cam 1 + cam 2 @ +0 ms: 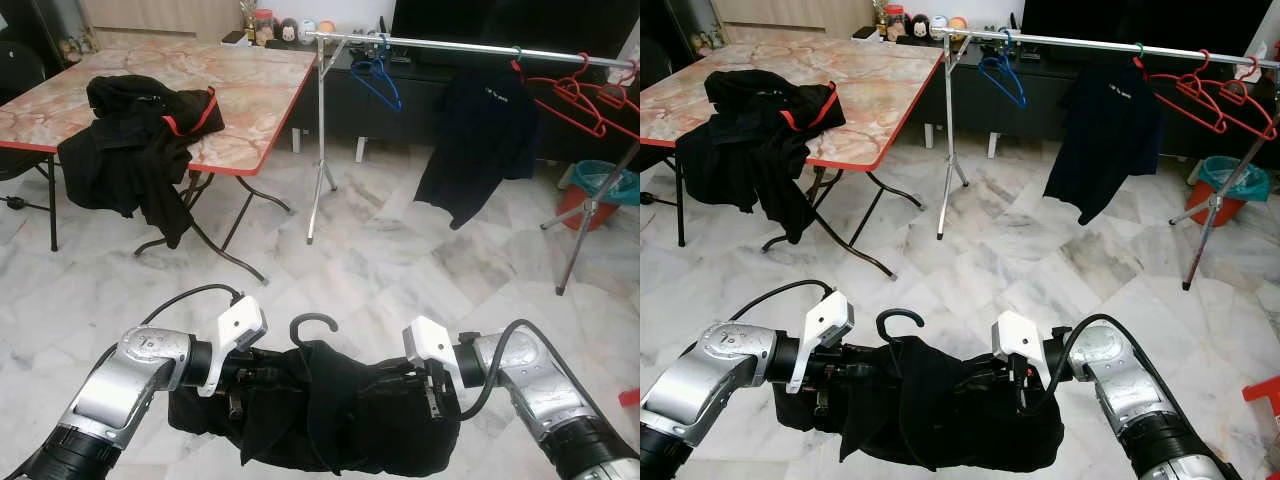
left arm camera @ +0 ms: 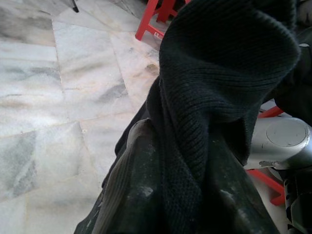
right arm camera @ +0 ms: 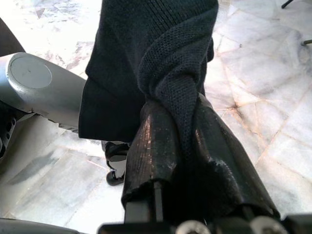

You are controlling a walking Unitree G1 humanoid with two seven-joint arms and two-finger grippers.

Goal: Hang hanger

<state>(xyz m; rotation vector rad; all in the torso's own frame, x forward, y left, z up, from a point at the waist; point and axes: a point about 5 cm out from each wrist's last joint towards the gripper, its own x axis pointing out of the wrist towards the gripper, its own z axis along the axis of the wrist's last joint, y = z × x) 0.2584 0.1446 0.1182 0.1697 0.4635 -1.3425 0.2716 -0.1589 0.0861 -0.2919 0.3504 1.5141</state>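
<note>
The room is evenly and brightly lit, with soft daylight-like light that throws only faint shadows. The marble floor [image 1: 400, 270] shows a mild sheen, with a paler glare patch just below the clothes rail [image 1: 470, 46]. Under the desk [image 1: 250, 90] the shadow is soft and weak. Head views are sharp, with no motion blur, though straight lines bow slightly toward the edges. The black garment [image 1: 940, 410] swallows detail and reads as near-solid dark. In the wrist views the knit weave is crisp; the floor behind it is softer, and the fingers [image 3: 161, 146] catch dull highlights.
</note>
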